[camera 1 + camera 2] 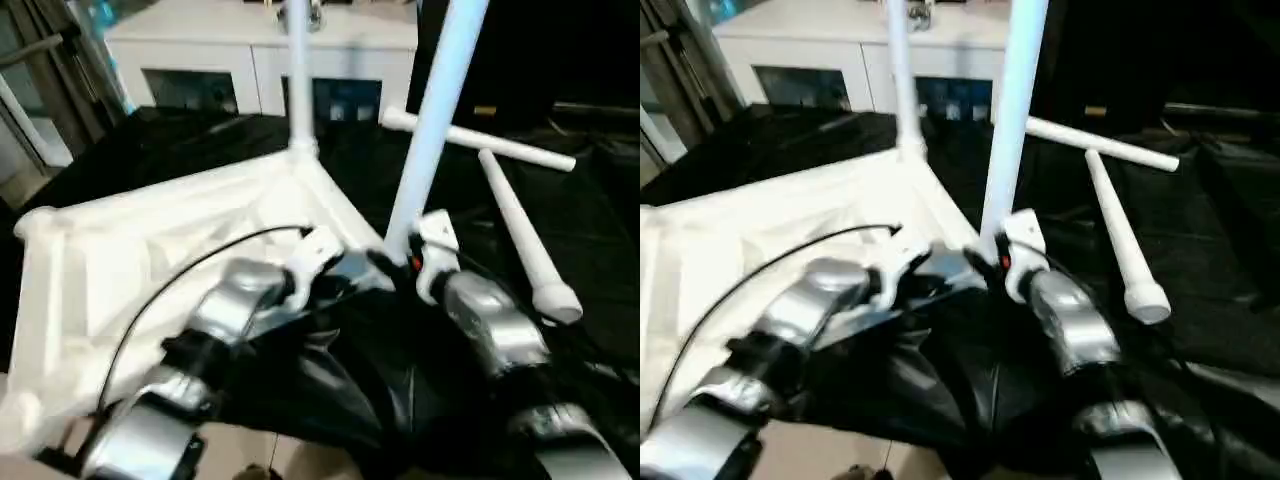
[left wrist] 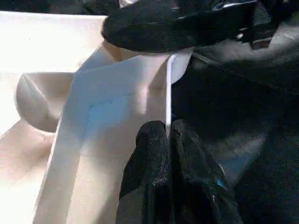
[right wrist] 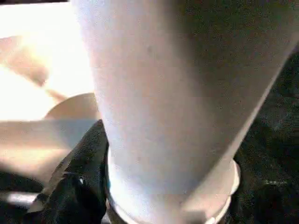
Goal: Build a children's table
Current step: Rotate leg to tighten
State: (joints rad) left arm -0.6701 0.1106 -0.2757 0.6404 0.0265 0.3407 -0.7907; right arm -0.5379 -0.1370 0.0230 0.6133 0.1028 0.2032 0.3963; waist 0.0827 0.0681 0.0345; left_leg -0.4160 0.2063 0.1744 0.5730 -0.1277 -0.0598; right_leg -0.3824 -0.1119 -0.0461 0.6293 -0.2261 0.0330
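tabletop (image 1: pixel 150 250): white ribbed plastic, upside down on black cloth (image 1: pixel 620 230) | corner socket (image 1: pixel 303 152) holds one upright tubular leg (image 1: pixel 297 70) | left tool (image 2: pixel 168 140): together, pinching tabletop rim | right tool (image 1: pixel 400 262): clamped around second leg (image 1: pixel 435 110) base | two legs (image 1: pixel 520 235) loose on cloth

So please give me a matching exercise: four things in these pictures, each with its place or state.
Things:
1. white plastic tabletop
2. white tubular leg at the far corner
3. left gripper
4. two loose white tubular legs

Places or states:
A. lying on the black cloth
B. shut on the tabletop's edge
C. standing upright in a socket
D. lying underside up

Pairs: 1-D, 2-C, 3-B, 4-A
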